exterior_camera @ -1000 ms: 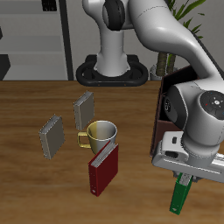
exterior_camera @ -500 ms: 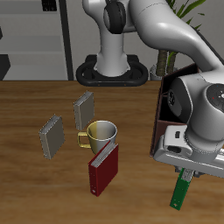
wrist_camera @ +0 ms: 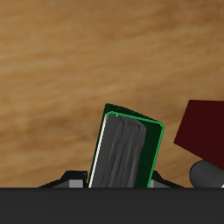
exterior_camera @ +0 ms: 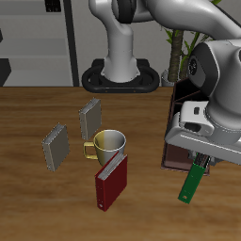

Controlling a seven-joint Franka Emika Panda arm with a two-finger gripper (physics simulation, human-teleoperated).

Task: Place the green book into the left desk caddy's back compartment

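Observation:
The green book (exterior_camera: pixel 191 183) hangs tilted in the air near the table's front edge, its upper end held in my gripper (exterior_camera: pixel 199 162), which is shut on it. Seen from the wrist, the green book (wrist_camera: pixel 128 150) shows its green cover rim and grey page edges reaching away from the fingers over bare wood. The left desk caddy (exterior_camera: pixel 176 123), a dark reddish-brown box with a black inside, stands just behind the book and is mostly hidden by my arm. A dark-red corner of the red book shows beside the green book in the wrist view.
A thick dark-red book (exterior_camera: pixel 111 181) stands near the table's middle front, with a yellow mug (exterior_camera: pixel 108 145) just behind it. Two grey books (exterior_camera: pixel 55 146) (exterior_camera: pixel 90 118) stand farther back. The robot's base (exterior_camera: pixel 119 75) sits at the table's back.
My gripper has risen and moved back toward the caddy, carrying the green book with it. The book now hangs higher and more tilted.

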